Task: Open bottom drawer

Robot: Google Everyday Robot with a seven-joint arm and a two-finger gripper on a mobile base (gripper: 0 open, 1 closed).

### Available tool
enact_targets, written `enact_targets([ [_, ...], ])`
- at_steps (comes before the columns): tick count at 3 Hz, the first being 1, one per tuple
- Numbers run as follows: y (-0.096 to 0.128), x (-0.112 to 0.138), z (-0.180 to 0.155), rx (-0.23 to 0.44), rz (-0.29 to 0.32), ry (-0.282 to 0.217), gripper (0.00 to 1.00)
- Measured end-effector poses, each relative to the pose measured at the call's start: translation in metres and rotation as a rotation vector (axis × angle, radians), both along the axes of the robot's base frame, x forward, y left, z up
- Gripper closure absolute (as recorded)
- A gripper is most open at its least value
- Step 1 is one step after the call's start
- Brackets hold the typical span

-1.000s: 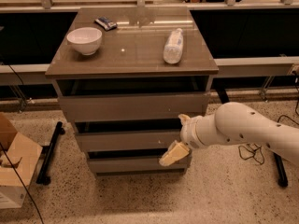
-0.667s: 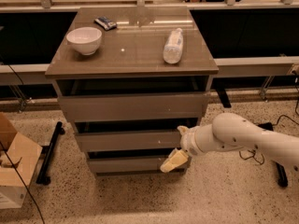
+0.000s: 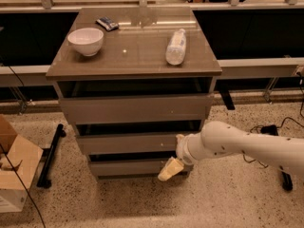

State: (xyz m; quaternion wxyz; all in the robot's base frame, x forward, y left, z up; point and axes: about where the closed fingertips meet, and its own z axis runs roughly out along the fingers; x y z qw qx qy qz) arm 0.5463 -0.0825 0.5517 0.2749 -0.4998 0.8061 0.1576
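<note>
Bottom drawer (image 3: 128, 167) sits lowest in the grey-taupe cabinet (image 3: 137, 61), near the speckled floor, with a dark gap showing above its flat front. Above it are the middle drawer (image 3: 126, 143) and the top drawer (image 3: 133, 109). From the right a white arm (image 3: 247, 146) reaches in low. A cardboard box (image 3: 14, 170) stands on the floor at the left. The cream gripper (image 3: 171, 169) is against the bottom drawer's right end; it is open. On top lie a plastic bottle (image 3: 175, 46), a white bowl (image 3: 86, 41) and a small dark packet (image 3: 108, 23).
</note>
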Motion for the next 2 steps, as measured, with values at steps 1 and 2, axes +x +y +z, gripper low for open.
enact_targets([
  [1,0.003,0.001,-0.040,-0.072,-0.017,0.036,0.00],
  [2,-0.002,0.005,-0.080,-0.060,-0.046,0.076,0.00],
])
